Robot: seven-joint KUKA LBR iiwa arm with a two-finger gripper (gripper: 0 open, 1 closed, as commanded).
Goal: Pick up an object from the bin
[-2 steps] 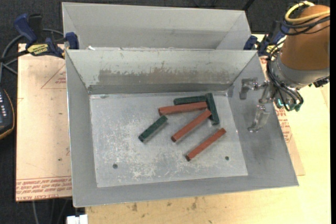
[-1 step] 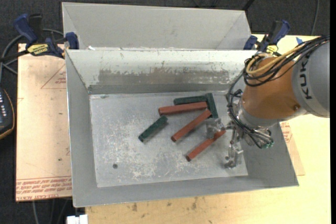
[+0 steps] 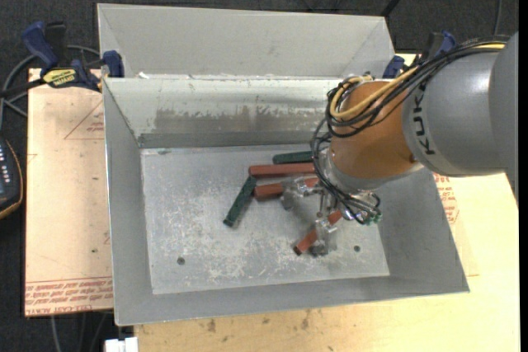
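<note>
Jaws sit low beside a small red-brown block [image 3: 304, 244] on the front-right floor of the bin [image 3: 165, 260]. Can't tell if they're apart or clamped. It looks light and stiff, maybe wood, so I'd pinch across its flat sides.

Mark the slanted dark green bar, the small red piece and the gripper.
slanted dark green bar [image 3: 239, 207]: camera view, mid-length.
small red piece [image 3: 304, 244]: camera view, its middle.
gripper [image 3: 322, 236]: camera view, at its tip.
</note>
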